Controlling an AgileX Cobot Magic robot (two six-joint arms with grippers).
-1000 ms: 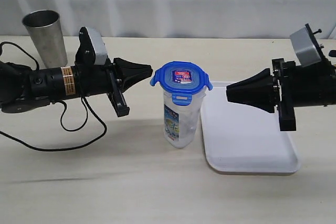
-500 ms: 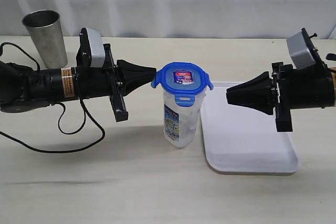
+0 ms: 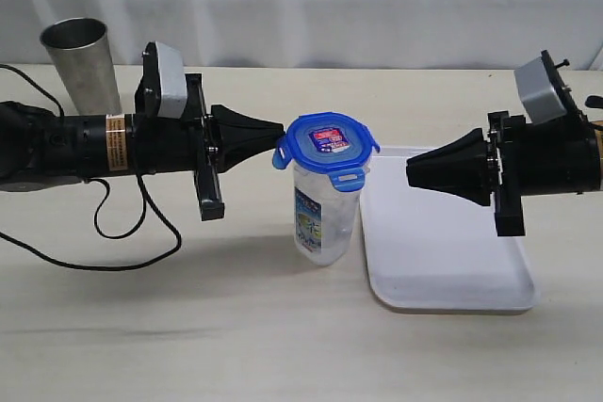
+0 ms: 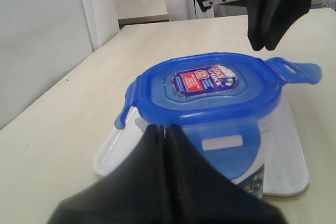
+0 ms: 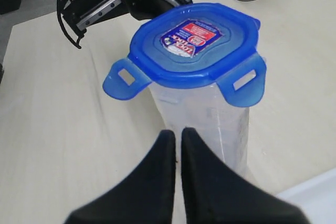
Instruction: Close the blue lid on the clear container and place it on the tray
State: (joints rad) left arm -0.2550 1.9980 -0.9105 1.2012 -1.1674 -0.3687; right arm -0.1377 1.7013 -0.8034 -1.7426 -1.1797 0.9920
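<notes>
While its side flaps stick outward, the small roundish blue plastic lid [image 3: 325,143] with a red-and-blue sticker sits on top of the tall, slim clear plastic container [image 3: 323,225]. The container stands upright on the pale wood-grain table [image 3: 236,336] and carries a blue, green and white label.

Left of the container, the left arm's black, cone-shaped gripper [image 3: 280,128] has its fingers pressed together, and its pointed tip meets the lid's rim. Just right of the container lies the flat rectangular white plastic tray [image 3: 452,265], smooth, with rounded corners and a low rim. Its near edge runs close beside the container's base without carrying it.

Above the tray, the right arm's matching black gripper [image 3: 411,170] points at the container. Its fingers are drawn together to a thin slit, and a clear gap separates it from the lid. Broad table surface lies in front of the container.

Far behind and left of the container stands a tapered brushed-steel cup [image 3: 80,63]. A thin black cable [image 3: 141,233] loops on the table left of the container.
</notes>
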